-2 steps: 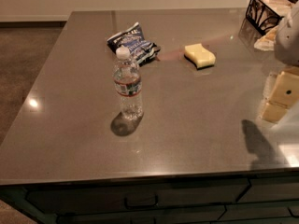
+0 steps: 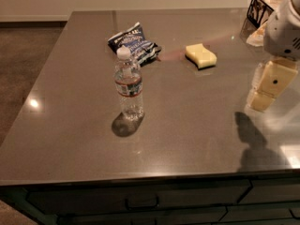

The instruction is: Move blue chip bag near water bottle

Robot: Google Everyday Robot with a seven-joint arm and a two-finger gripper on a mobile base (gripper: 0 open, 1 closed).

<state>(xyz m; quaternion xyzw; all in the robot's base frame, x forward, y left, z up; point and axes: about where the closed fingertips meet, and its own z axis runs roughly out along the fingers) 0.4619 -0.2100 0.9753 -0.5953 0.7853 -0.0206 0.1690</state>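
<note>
Pincer (image 2: pixel 265 90) hovers over right edge of table (image 2: pixel 70 139), can't tell how far open, nothing seen in it; chip bag (image 2: pixel 133 43) lies near far edge, left of sponge (image 2: pixel 200 56), just behind upright bottle (image 2: pixel 128 84).

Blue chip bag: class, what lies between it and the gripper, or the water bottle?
A yellow sponge lies roughly between the gripper, at right, and the blue chip bag; nothing separates bag from water bottle.

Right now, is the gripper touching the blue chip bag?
Apart. Camera view: the gripper hangs at far right; the yellow sponge and bare tabletop separate it from the blue chip bag.
</note>
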